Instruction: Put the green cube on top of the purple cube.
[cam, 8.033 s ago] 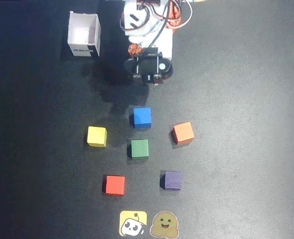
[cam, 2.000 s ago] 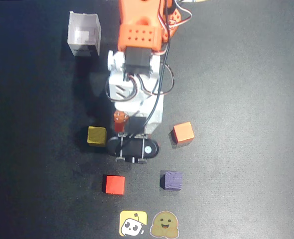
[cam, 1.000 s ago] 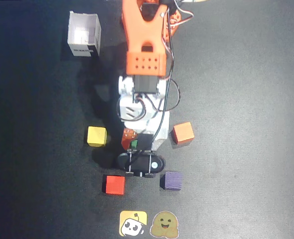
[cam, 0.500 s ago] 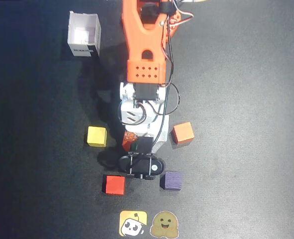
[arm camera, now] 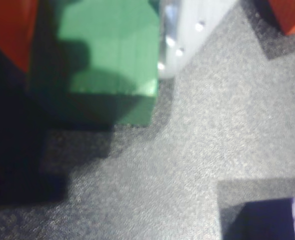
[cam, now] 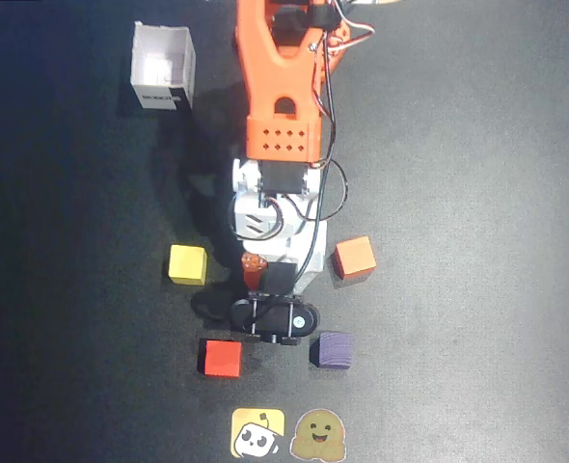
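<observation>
The gripper (arm camera: 95, 60) is clamped on the green cube (arm camera: 112, 50), near the purple cube (cam: 335, 349) by the table's (cam: 477, 241) bottom edge.

**Hidden and cropped parts**

In the overhead view the green cube is covered entirely by the arm (cam: 277, 183), and the gripper's fingertips cannot be made out beneath the wrist. In the wrist view the green cube (arm camera: 110, 55) is blurred and cut off by the top edge, with shadow over its left part. Only a corner of the purple cube (arm camera: 275, 220) is seen at the bottom right, and an orange cube (arm camera: 291, 12) is cropped at the top right.
</observation>
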### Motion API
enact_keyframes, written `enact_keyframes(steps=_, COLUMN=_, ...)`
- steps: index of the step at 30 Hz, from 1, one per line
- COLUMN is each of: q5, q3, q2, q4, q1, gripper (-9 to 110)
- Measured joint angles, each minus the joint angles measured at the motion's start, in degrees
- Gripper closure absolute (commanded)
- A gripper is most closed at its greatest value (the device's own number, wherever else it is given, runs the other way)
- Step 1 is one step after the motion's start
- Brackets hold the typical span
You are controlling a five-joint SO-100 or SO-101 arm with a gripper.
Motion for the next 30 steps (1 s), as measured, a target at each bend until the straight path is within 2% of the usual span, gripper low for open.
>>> enact_keyframes(steps=8, q5=0.0, q3=0.0, q2=1.32, q4=2.72, q1=0.0, gripper=92)
enact_keyframes(steps=21, q5=0.0, q3=-13.89, q2=8.7, q4=26.81, q1=1.05, gripper=92)
enact_keyframes(steps=30, q5=0.0, q3=-21.71, q2=8.17, q4=29.18, q1=-1.93, gripper=92)
